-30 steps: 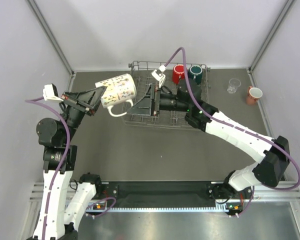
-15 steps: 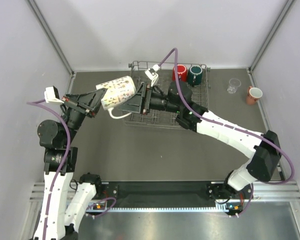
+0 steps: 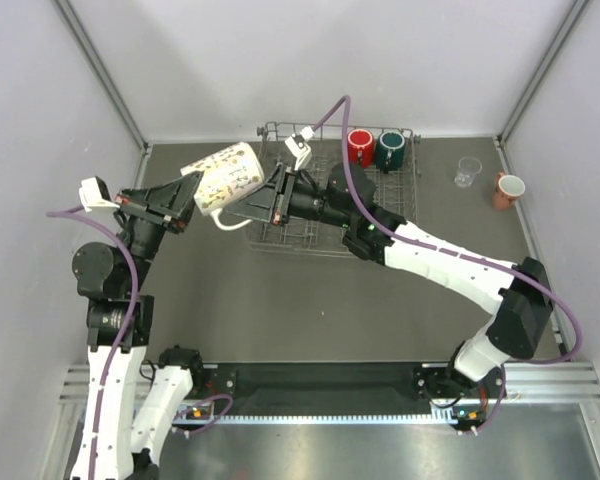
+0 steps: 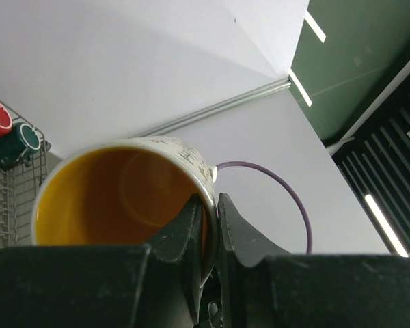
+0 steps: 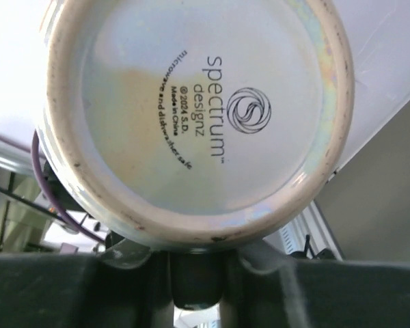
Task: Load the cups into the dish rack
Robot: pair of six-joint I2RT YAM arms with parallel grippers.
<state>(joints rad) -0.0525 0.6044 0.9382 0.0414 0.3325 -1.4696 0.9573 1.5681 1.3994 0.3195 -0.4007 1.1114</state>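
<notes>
Gripping one speckled mug (image 3: 225,175); two mugs (image 3: 359,148) (image 3: 390,150) in rack (image 3: 280,131), two cups (image 3: 467,171) (image 3: 507,189) outside.

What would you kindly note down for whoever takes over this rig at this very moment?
Left gripper: shut on the rim of the white speckled mug with orange inside, held sideways in the air just left of the rack.
Right gripper: at that mug's base; whether it grips cannot be told.
Large grey wire dish rack: the red mug and dark green mug sit in its far right corner.
The clear glass and salmon-pink mug stand on the table, right of the rack.
Done: two cups loaded. Left: speckled mug, glass, pink mug.
</notes>
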